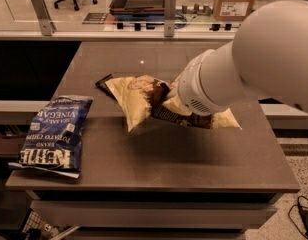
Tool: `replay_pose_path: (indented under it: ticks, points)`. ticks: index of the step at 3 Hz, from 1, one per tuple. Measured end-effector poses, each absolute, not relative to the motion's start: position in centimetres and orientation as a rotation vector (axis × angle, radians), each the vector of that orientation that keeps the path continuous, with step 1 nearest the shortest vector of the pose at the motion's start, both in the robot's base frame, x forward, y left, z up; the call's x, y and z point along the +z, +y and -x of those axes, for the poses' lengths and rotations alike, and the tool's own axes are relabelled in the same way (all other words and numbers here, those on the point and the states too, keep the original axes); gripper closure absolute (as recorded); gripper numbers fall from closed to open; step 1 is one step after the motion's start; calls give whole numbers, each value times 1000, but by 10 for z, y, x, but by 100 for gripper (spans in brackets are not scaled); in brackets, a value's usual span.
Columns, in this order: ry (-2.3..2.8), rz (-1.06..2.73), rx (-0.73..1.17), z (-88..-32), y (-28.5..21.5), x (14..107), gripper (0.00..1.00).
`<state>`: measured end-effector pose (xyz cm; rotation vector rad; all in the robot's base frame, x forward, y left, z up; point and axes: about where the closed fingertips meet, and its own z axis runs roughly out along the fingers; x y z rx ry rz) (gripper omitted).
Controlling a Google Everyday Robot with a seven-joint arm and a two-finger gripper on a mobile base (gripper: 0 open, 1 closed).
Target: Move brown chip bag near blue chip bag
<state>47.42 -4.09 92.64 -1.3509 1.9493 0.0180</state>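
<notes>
The brown chip bag (136, 96), crinkled with pale yellow ends and a dark middle, hangs tilted just above the middle of the table, with its shadow below it. My gripper (165, 95) is opening at the bag's dark middle and is mostly hidden by my large white arm (229, 69), which reaches in from the right. The blue chip bag (54, 134) lies flat at the table's front left corner and overhangs the edge. A gap of bare tabletop separates the two bags.
A small flat black snack packet (103, 82) lies on the table (194, 159) behind the brown bag's left end, partly covered by it. A rail with metal posts (169, 9) runs behind the table. A cardboard box (235, 3) stands at the back right.
</notes>
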Motion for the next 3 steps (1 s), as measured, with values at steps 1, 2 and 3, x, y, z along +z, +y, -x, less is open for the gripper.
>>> replay_pose_path:
  ticks: [1,2,3]
  points:
    - [1948,1353,20,-474,-40,926,36]
    - [1946,1356,21,-474,-38,926,13]
    - [1945,1358,22,-474,-37,926,0]
